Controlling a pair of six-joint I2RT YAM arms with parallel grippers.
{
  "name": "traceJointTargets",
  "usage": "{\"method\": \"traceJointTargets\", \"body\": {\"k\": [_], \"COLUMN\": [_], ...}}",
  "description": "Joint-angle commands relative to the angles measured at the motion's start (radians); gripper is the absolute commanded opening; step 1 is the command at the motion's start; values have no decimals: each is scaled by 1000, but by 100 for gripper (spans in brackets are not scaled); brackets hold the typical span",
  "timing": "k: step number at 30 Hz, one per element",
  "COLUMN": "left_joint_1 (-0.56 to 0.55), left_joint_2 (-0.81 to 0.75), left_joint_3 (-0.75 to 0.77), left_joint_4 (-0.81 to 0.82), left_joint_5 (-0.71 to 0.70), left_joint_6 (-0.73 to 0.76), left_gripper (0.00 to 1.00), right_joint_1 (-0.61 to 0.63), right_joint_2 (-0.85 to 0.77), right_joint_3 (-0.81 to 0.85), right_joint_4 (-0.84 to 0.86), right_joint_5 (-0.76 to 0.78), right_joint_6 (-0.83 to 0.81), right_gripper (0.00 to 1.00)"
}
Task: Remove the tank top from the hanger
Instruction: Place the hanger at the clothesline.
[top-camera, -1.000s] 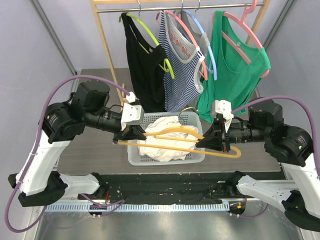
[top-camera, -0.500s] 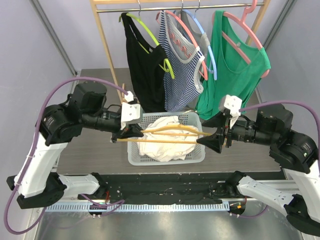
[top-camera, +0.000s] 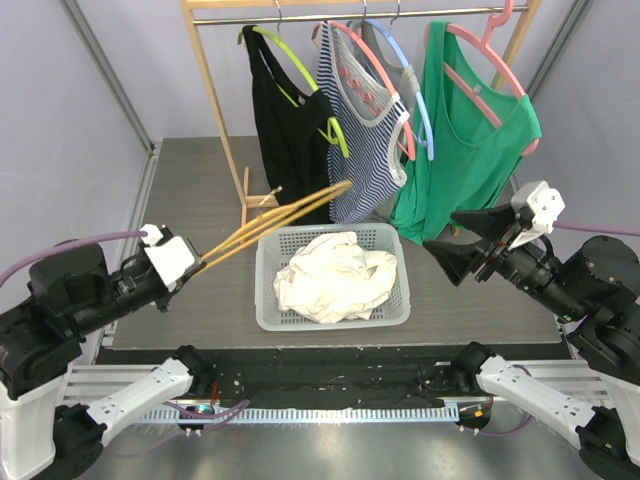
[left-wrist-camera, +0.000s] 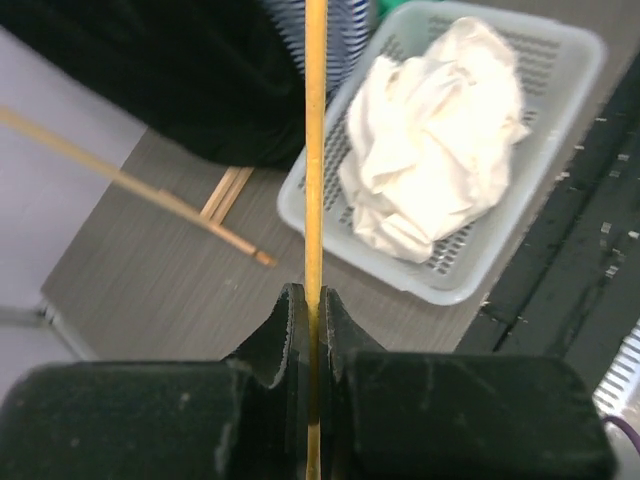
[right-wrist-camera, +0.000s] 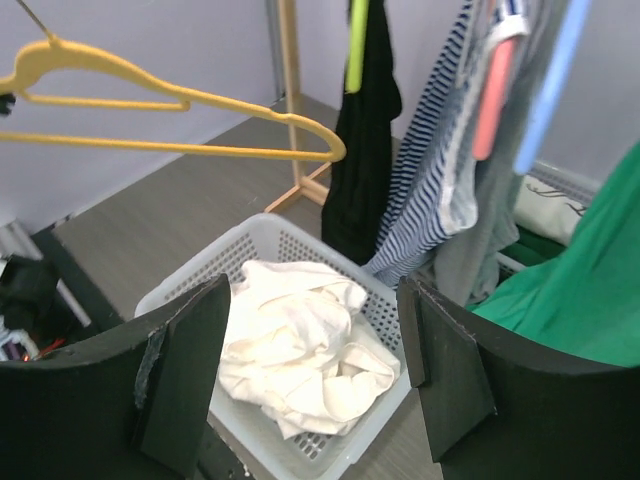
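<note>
A crumpled white tank top (top-camera: 335, 275) lies in the pale plastic basket (top-camera: 265, 318), off any hanger. The bare yellow hanger (top-camera: 280, 215) slants through the air from my left gripper (top-camera: 192, 267) up toward the rack. The left wrist view shows that gripper (left-wrist-camera: 312, 310) shut on the hanger's thin bar (left-wrist-camera: 315, 150), with the tank top (left-wrist-camera: 430, 160) in its basket (left-wrist-camera: 480, 285) beyond. My right gripper (top-camera: 462, 240) hangs open and empty to the right of the basket. Between its fingers (right-wrist-camera: 185, 380) the right wrist view shows the tank top (right-wrist-camera: 300, 350) and, farther off, the hanger (right-wrist-camera: 180, 100).
A wooden rack (top-camera: 215, 100) stands behind the basket. On it hang a black top (top-camera: 290, 130), a striped top (top-camera: 360, 140) and a green top (top-camera: 470, 140), each on a coloured hanger. The rack's foot (top-camera: 255, 200) rests on the table left of the basket.
My right gripper opened, let go of the yellow hanger and drew back right. The left arm swung back to the left, carrying the hanger off the basket. The tank top stayed in the basket.
</note>
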Motion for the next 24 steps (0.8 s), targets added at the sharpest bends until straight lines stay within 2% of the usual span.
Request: {"method": "traceJointTargets", "body": {"k": [1,7,12,17,21,24], "left_joint_1": [28,48,80,85,85,85], "left_joint_2": [-17,-49,-3,138,300,368], "left_joint_3": [-102,-172,-203,-123,37,88], "left_joint_4": [152,189,304,324,289,321], "left_joint_5": [-352,-419,-603,-583,-580,-588], "left_joint_6": [-147,-216,-313,-420,-445,-454], "left_gripper": [0,0,0,0,0,0], "right_joint_1": [-3,-3,-2,-3,-3,-2], "right_joint_2": [-10,22,23,40,51,54], "right_joint_3": [-15,-3,-3,-9,-18,-28], "right_joint_4": [146,147,145,151,159,171], "right_joint_5": [195,163,170,190,166,155], "right_joint_6": [72,98,106,121,149,163], "right_gripper": [75,75,75,75,75,75]}}
